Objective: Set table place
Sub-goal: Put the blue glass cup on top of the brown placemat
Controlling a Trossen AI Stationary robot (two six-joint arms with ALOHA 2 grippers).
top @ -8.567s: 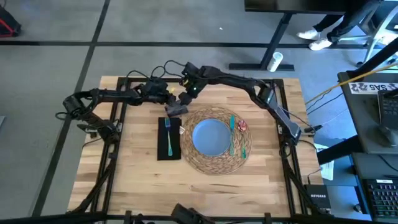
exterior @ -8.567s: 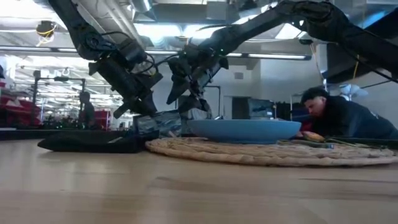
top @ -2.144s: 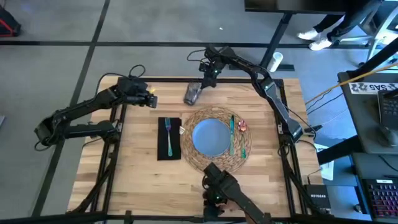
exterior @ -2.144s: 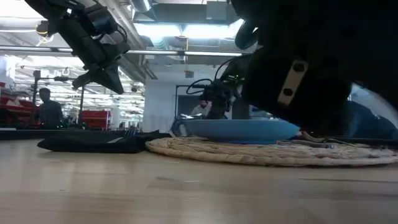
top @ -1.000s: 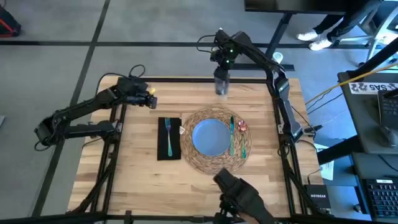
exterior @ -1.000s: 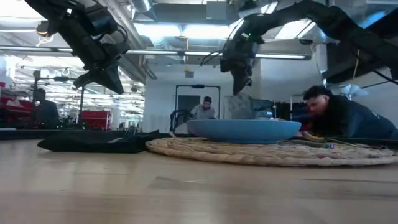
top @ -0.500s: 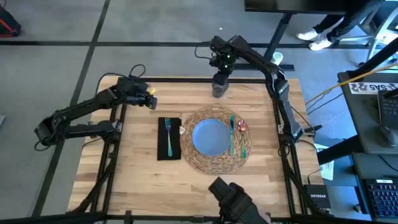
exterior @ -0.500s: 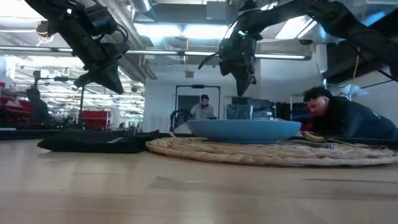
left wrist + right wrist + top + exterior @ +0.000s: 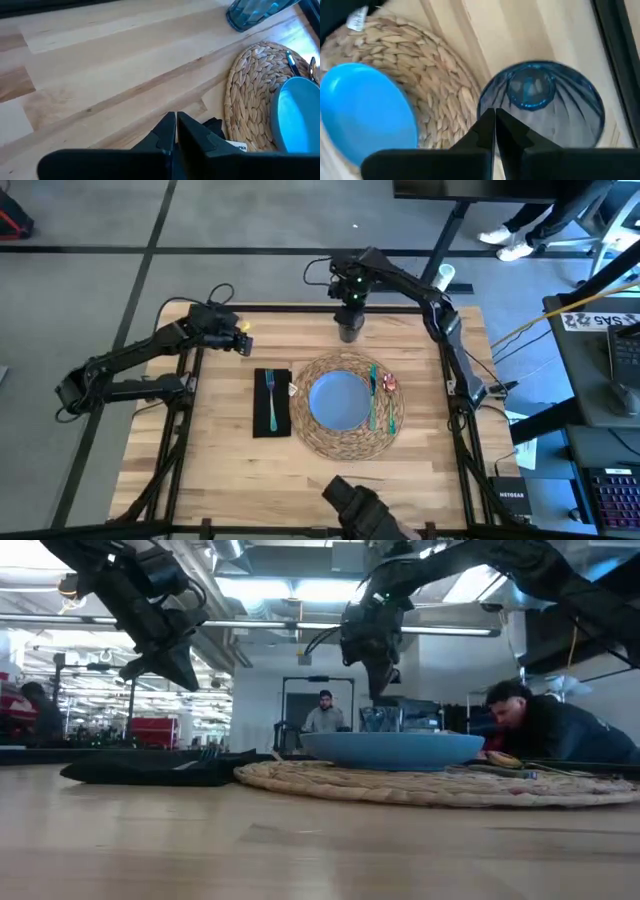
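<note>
Glass point(image 9: 348, 330) now stands upright on the table point(image 9: 220, 470) near the far edge, just beyond the placemat point(image 9: 310, 430); half a second ago it sat slightly further right, and two seconds ago it lay tilted left of there. Right gripper point(image 9: 349, 298) has shifted left and hangs directly over the glass. In its wrist view the two fingers are pressed together above the open mouth, holding nothing. Whether they touch the rim I cannot tell.

Left gripper point(image 9: 243, 340) has not moved since a second ago: raised over the far left of the table, fingers clenched together, empty.

Place setting: blue plate point(image 9: 340, 401) centred on the placemat, green-handled cutlery point(image 9: 380, 395) on the mat right of the plate, teal fork point(image 9: 271, 401) lying on the black napkin point(image 9: 272, 402) just left of the mat.

Surface: light wood planks, black frame. A dark object point(image 9: 355, 505) shows at the near edge; it has shifted since the last frame.

Room: grey floor, a person point(image 9: 545, 730) low beside the table in the low view, another person point(image 9: 325, 715) standing far back.
</note>
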